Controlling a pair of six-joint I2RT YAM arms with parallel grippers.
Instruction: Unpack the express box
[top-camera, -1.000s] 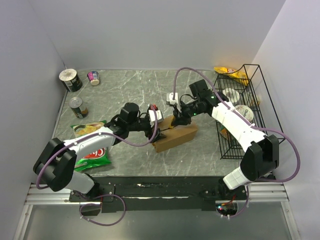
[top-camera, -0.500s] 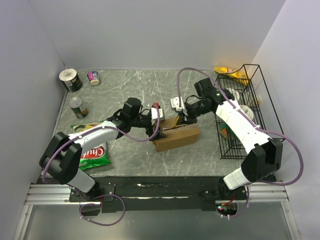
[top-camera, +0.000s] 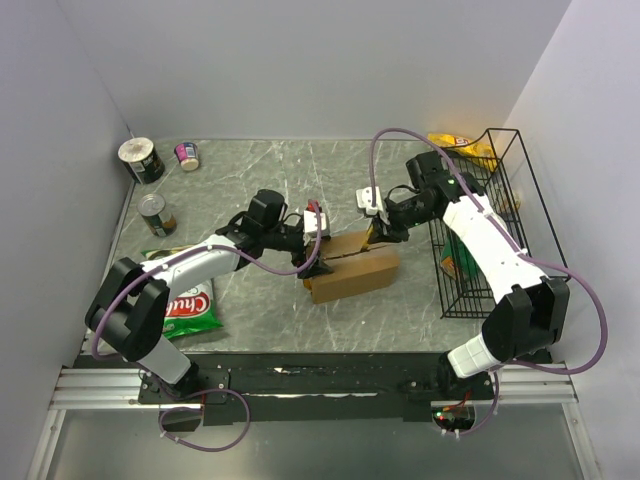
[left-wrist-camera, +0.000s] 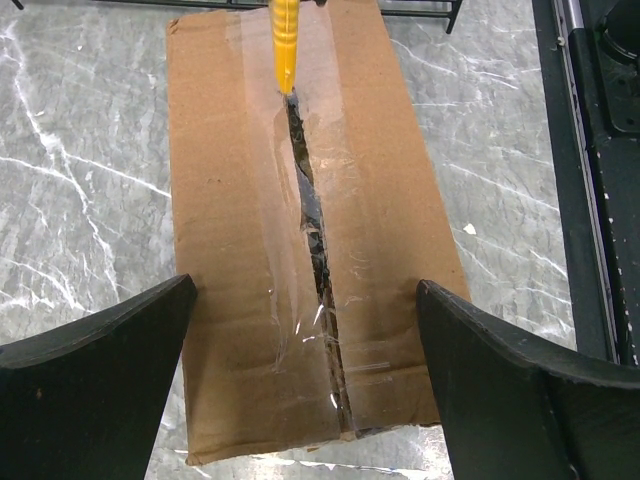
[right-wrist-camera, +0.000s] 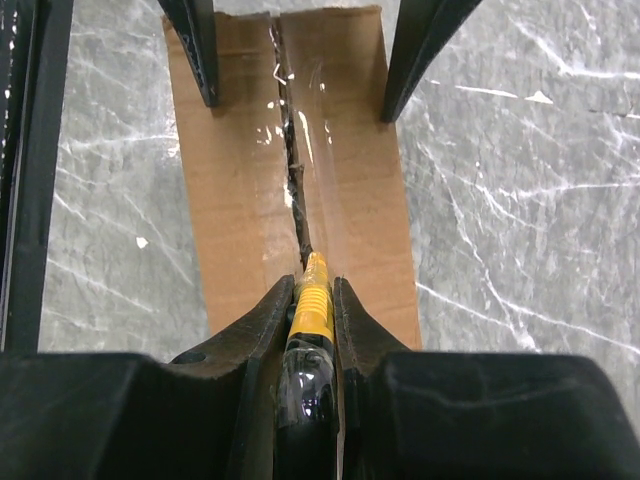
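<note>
The express box (top-camera: 352, 272) lies flat at the table's middle, a brown carton with clear tape along its top seam. My right gripper (top-camera: 378, 232) is shut on a yellow-tipped cutter (right-wrist-camera: 313, 300), whose tip (left-wrist-camera: 285, 45) rests in the seam near the box's far right end. From the tip to the left end, the tape is slit into a dark ragged gap (left-wrist-camera: 315, 240). My left gripper (left-wrist-camera: 305, 290) hangs open over the box's left end (top-camera: 318, 265), one finger on each side. In the right wrist view its fingers (right-wrist-camera: 205, 60) show at the top, above the box (right-wrist-camera: 240, 200).
A black wire basket (top-camera: 500, 230) holding packets stands at the right, with a yellow bag (top-camera: 460, 145) at its back. A green chip bag (top-camera: 185, 300) lies at the left. Two cans (top-camera: 155, 213) (top-camera: 140, 158) and a small cup (top-camera: 187, 155) stand at the back left.
My right gripper has drawn the cutter to the right along the seam, lengthening the slit. The left arm has shifted slightly right and stays open over the box's left end.
</note>
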